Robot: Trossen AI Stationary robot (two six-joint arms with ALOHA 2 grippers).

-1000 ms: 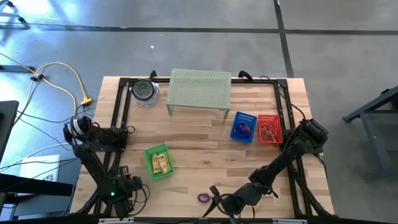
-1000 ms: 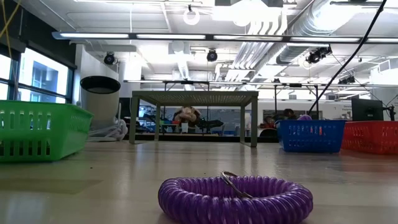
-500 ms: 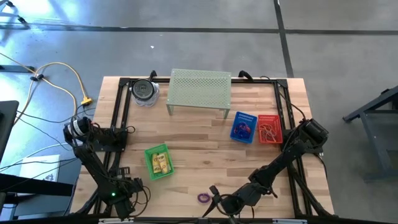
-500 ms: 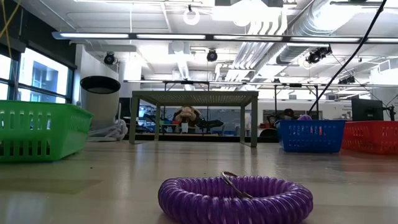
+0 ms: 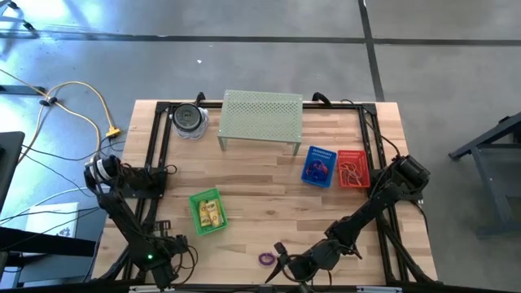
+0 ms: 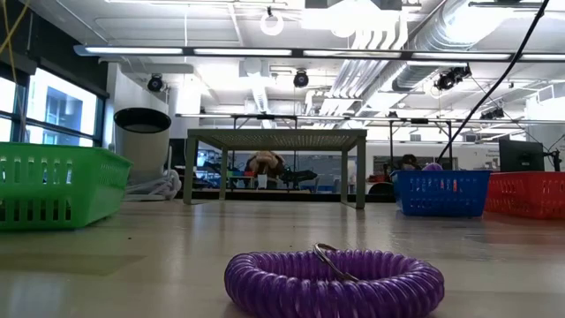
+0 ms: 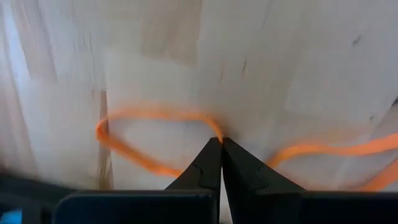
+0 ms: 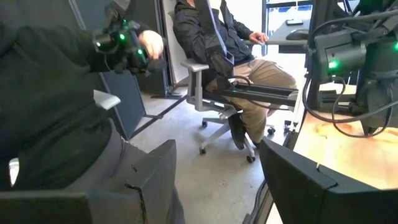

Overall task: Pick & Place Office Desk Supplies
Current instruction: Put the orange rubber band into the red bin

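Note:
A purple coiled loop (image 5: pixel 266 259) lies flat on the table near its near edge, and fills the foreground of the low view (image 6: pixel 334 281). My right gripper (image 5: pixel 281 260) is just right of it, open and touching nothing; its wrist view looks past the table edge into the room. My left gripper (image 7: pixel 221 142) is at the table's near left corner, shut, with a thin orange loop (image 7: pixel 134 140) at its fingertips. Yellow packets (image 5: pixel 212 214) lie in a green basket (image 5: pixel 198 213). More loops fill the blue basket (image 5: pixel 319 166) and the red basket (image 5: pixel 352 168). My left gripper pinches the orange loop at a sharp corner of the band (image 7: pixel 214 129), right at the fingertips, coming from above and pointing down at the wood. The rest of the band lies slack on the table on both sides of the fingers.
The pale-green perforated shelf (image 5: pixel 261 119) stands at the far middle, with a round container (image 5: pixel 189 119) to its left. The wood between the baskets and the near edge is bare but for the purple loop and the orange loop. People sit on chairs (image 8: pixel 217 68) beyond the near edge.

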